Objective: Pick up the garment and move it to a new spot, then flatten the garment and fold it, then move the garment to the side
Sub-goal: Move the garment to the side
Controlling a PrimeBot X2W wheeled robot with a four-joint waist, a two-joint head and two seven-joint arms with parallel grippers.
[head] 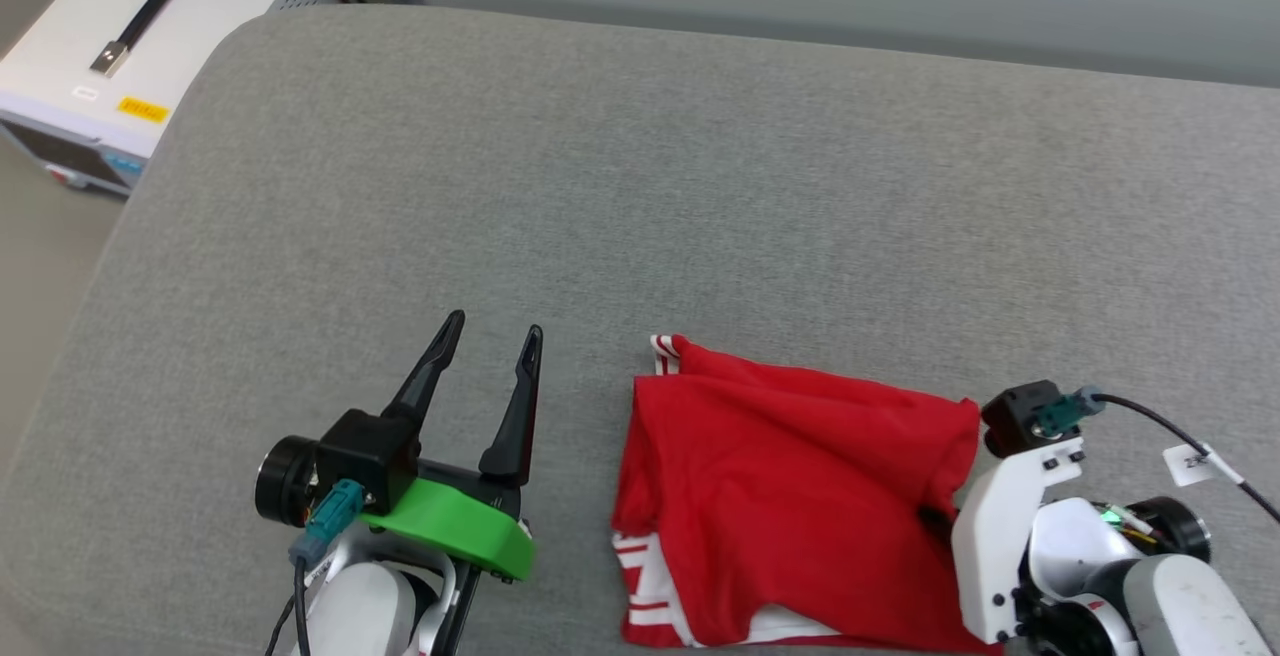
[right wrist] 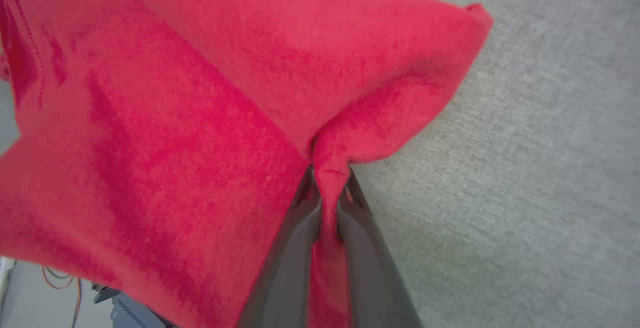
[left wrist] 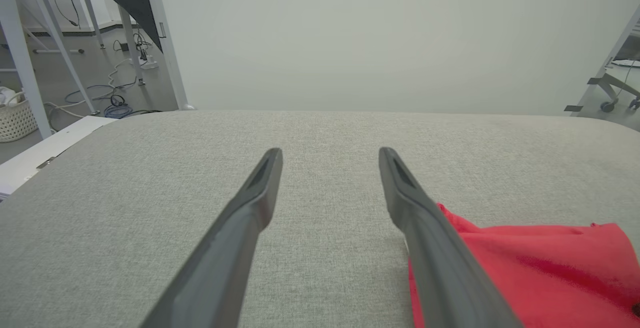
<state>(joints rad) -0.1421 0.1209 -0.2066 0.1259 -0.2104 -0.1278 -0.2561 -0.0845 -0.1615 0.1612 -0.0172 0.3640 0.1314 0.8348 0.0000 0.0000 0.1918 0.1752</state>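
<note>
Garment [head: 780, 496]: red, crumpled flat, sits at approx. 5 o'clock on the grey padded counter [head: 700, 186], close to the near edge. Red-white striped trim [head: 664, 348] shows at its 11 o'clock corner, more stripes w/ a bit of white at 7 o'clock.

Right jaws come in from 3 o'clock and are pressed together on a fold of red cloth. In the right wrist view the fabric bunches up btw the two dark fingers [right wrist: 295, 248].

Left jaws stand spread w/ bare grey btw the fingers [head: 515, 406]. They are at 7 o'clock in the head view, just beside the garment's 9 o'clock edge, not touching it.

Writing: a yellow label [head: 142, 110] on the white case [head: 130, 26] w/ a black handle, off the counter at 10 o'clock, is too small to read. A white tag [head: 1190, 463] on the right arm's cable has dark chars that aren't legible.

Room: a wide stretch of grey runs from the garment out to 12 o'clock and across to 9. The counter's corner rounds off at 10 o'clock, its far edge meets a pale wall. Past the 10 o'clock corner, floor level: white frame legs, loose cables [left wrist: 117, 108], a pale basket [left wrist: 17, 118].
</note>
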